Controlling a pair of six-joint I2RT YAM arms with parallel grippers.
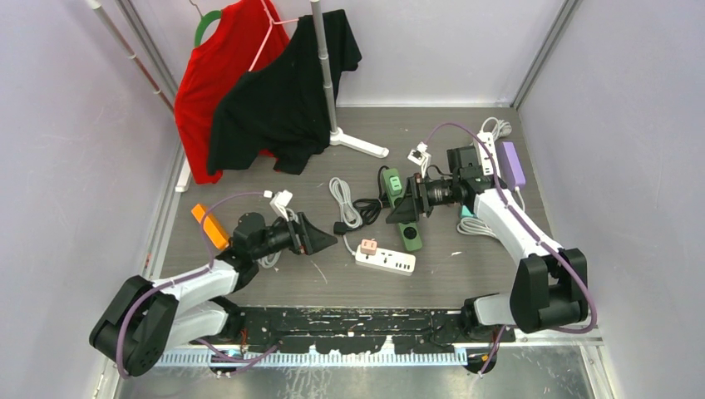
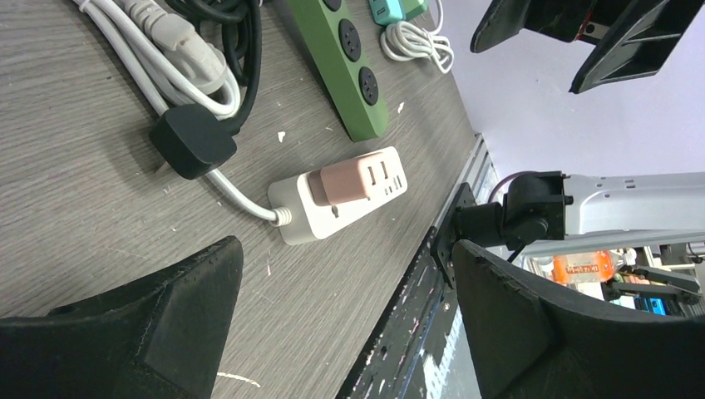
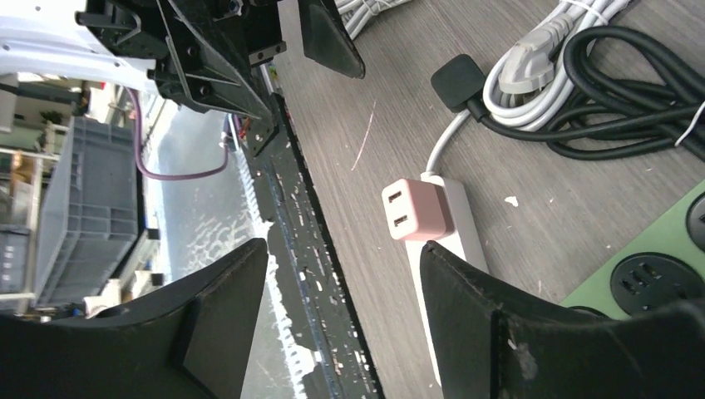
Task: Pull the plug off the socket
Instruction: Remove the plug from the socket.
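Note:
A pink plug adapter (image 1: pixel 367 247) sits plugged into a white power strip (image 1: pixel 389 261) lying near the table's front middle. The adapter (image 2: pixel 359 176) and the strip (image 2: pixel 299 214) show in the left wrist view, and both the adapter (image 3: pixel 416 209) and the strip (image 3: pixel 467 241) show in the right wrist view. My left gripper (image 1: pixel 324 235) is open and empty, hovering left of the strip. My right gripper (image 1: pixel 413 206) is open and empty, above the table behind the strip. Neither touches the plug.
A green power strip (image 1: pixel 403 212) lies behind the white one. Coiled white cable (image 1: pixel 343 201) and black cable (image 1: pixel 370 206) with a black plug (image 2: pixel 193 140) lie nearby. A clothes stand (image 1: pixel 328 75) with red and black shirts is at the back. A purple box (image 1: pixel 513 163) sits far right.

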